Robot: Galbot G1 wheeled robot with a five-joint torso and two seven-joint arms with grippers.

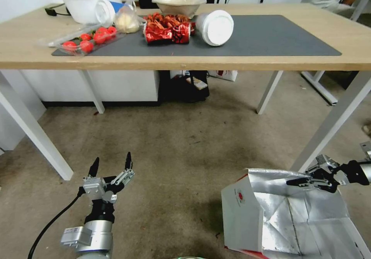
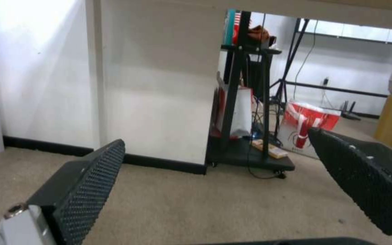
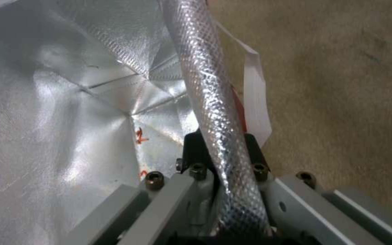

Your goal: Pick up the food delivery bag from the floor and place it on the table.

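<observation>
The food delivery bag (image 1: 270, 216) is at the lower right on the carpeted floor, in front of the table. It is white with a small round red logo, and its mouth is open on the silver foil lining (image 3: 69, 102). My right gripper (image 1: 300, 181) reaches in from the right and is shut on the bag's far foil rim (image 3: 209, 88), which runs between its fingers (image 3: 191, 149). A white handle strip (image 3: 256, 95) hangs outside the rim. My left gripper (image 1: 111, 165) hovers open and empty low over the floor at the lower left. The table (image 1: 270, 63) spans the view above, carrying a dark grey mat (image 1: 270, 35).
The mat's left half holds a red foil packet (image 1: 167, 30), a tomato tray (image 1: 87, 39) and a lidded white tub (image 1: 215, 27), with bowls behind them. White table legs (image 1: 332, 120) stand close to the bag. A black cart (image 2: 246, 102) sits under the table.
</observation>
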